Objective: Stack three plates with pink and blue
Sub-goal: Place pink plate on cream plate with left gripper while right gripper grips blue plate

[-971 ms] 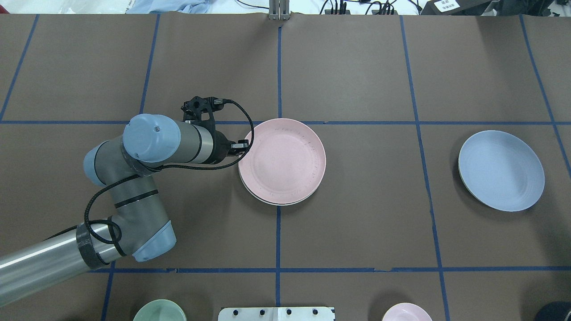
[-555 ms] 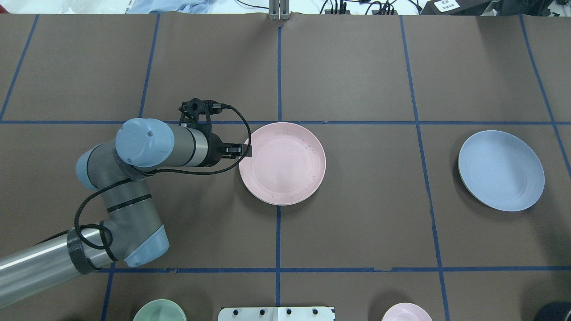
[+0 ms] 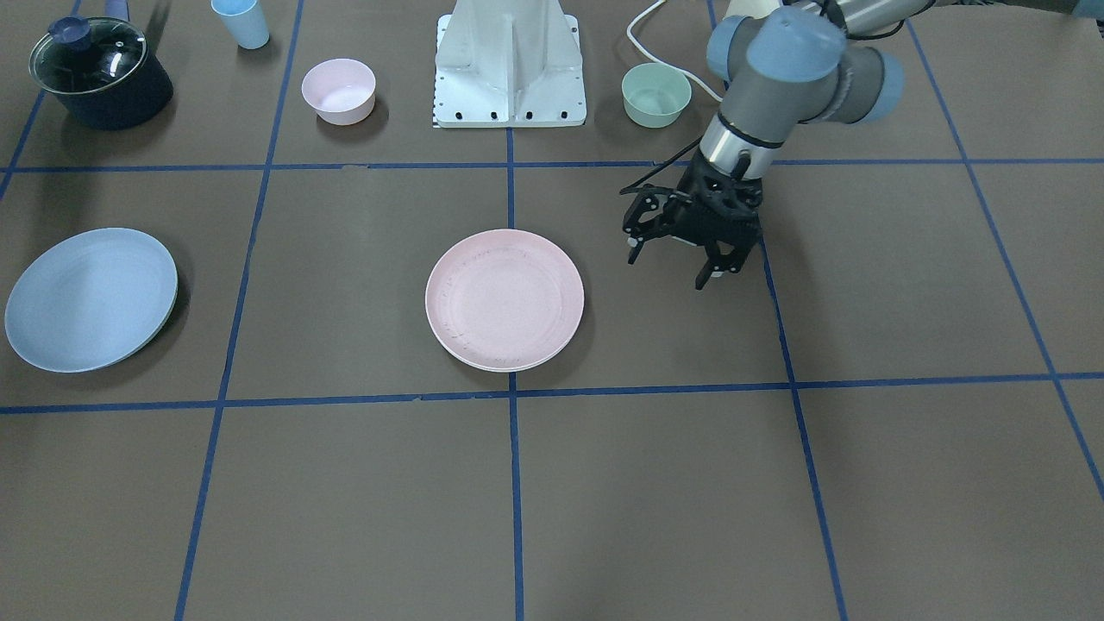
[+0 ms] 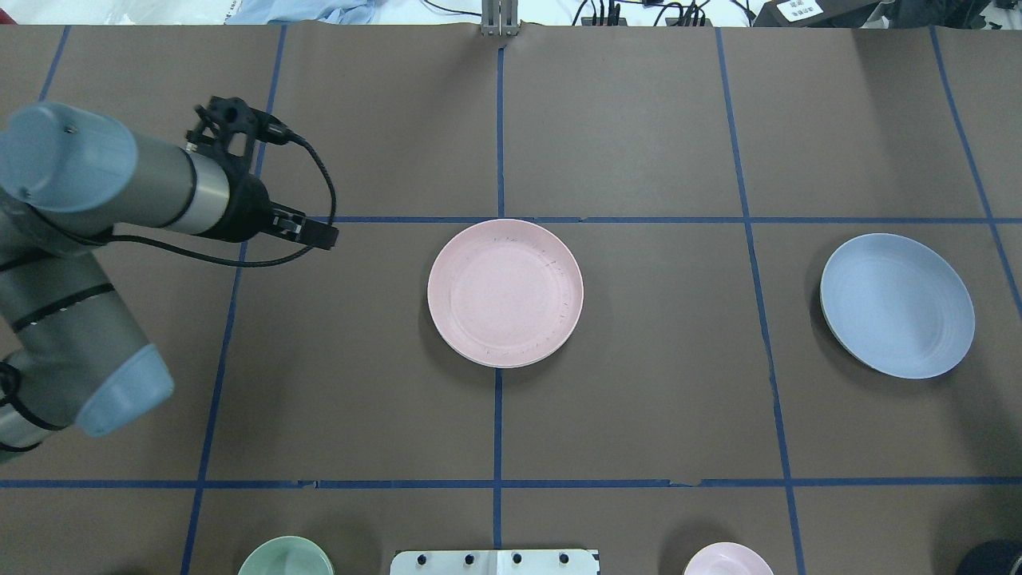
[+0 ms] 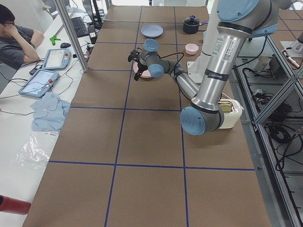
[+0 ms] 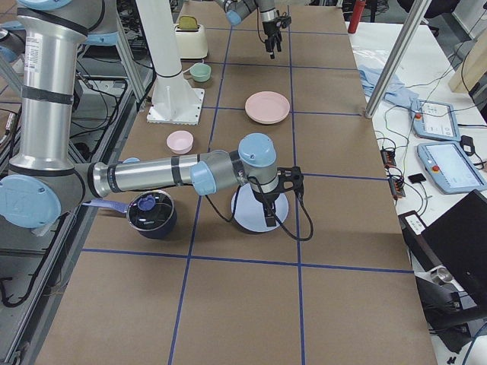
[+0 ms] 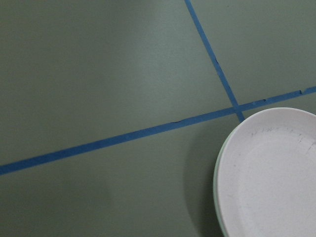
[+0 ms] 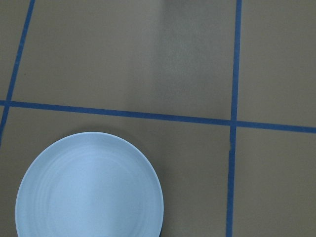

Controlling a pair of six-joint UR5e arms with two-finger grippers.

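The pale pink plate (image 4: 505,293) lies flat at the table's middle, also in the front view (image 3: 504,299) and the left wrist view (image 7: 271,177). It sits on the cream-white plate (image 3: 504,370), of which only a thin rim shows. The pale blue plate (image 4: 897,305) lies alone far to the right, also in the right wrist view (image 8: 89,187). My left gripper (image 4: 319,233) hangs open and empty, well left of the pink plate (image 3: 668,263). My right gripper (image 6: 269,217) shows clearly only in the exterior right view, by the blue plate; I cannot tell if it is open.
At the robot's edge stand a green bowl (image 3: 655,95), a small pink bowl (image 3: 338,90), a pale blue cup (image 3: 241,21), a dark lidded pot (image 3: 99,73) and the white robot base (image 3: 511,65). Blue tape lines grid the brown table.
The pink plate went from held askew at its rim to lying flat on the cream-white plate. My left gripper let go of it and drew back to the left, away from the stack.
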